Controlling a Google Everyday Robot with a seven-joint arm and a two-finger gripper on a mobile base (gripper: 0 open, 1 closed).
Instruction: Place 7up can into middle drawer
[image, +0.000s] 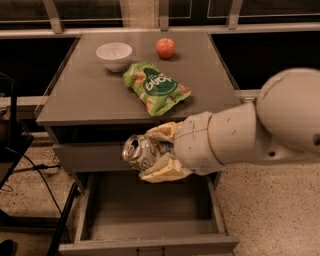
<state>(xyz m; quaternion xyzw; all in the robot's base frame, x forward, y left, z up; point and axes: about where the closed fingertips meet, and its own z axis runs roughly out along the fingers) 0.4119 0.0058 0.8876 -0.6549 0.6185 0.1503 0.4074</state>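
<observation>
The 7up can (142, 152) is held on its side, silver top pointing left, between my gripper's (158, 152) cream fingers (161, 173). The gripper is shut on it, in front of the cabinet's upper drawer front and above the open middle drawer (150, 212). The drawer is pulled out, with its plain grey floor showing and nothing in it. My large white arm (265, 130) reaches in from the right.
On the grey cabinet top (90, 95) lie a green crisp bag (156, 87), a white bowl (114, 54) and a red apple (166, 48). A dark stand and cables (20, 150) are at the left. Speckled floor lies to the right.
</observation>
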